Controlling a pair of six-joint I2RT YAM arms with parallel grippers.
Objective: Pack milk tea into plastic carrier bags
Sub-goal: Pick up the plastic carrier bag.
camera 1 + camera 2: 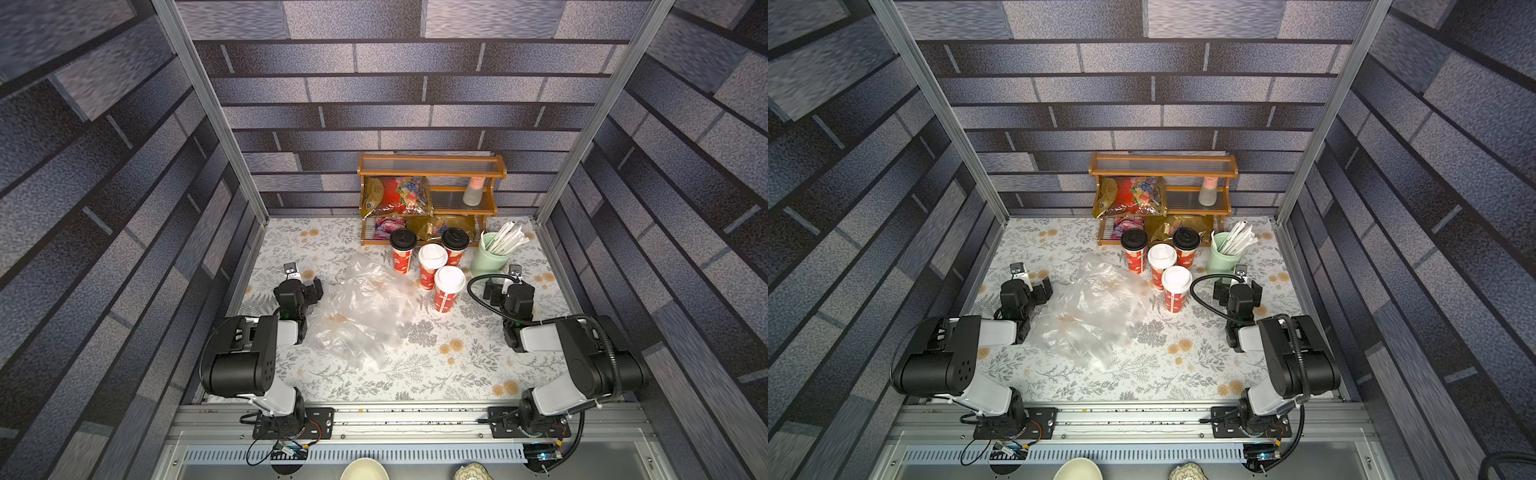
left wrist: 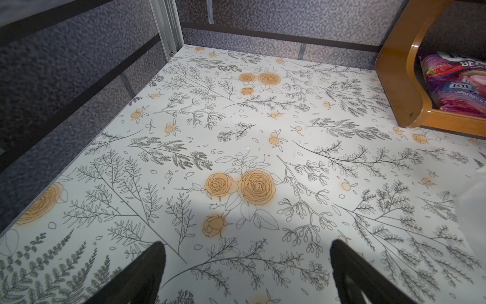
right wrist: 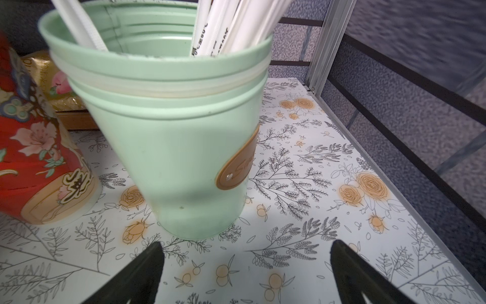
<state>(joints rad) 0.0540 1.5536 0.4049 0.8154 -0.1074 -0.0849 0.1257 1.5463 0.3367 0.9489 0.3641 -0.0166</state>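
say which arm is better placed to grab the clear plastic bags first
Left: the left gripper, open, sits beside the crumpled clear plastic bags; the right gripper, open, faces the pale green straw cup.

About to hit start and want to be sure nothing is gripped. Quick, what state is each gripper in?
Left gripper: open, holding nothing.
Right gripper: open, holding nothing, just short of the green straw cup.

Purple packet (image 2: 457, 86): "RASPBERRY &", "FOX". Green cup tag (image 3: 236, 168): script illegible.
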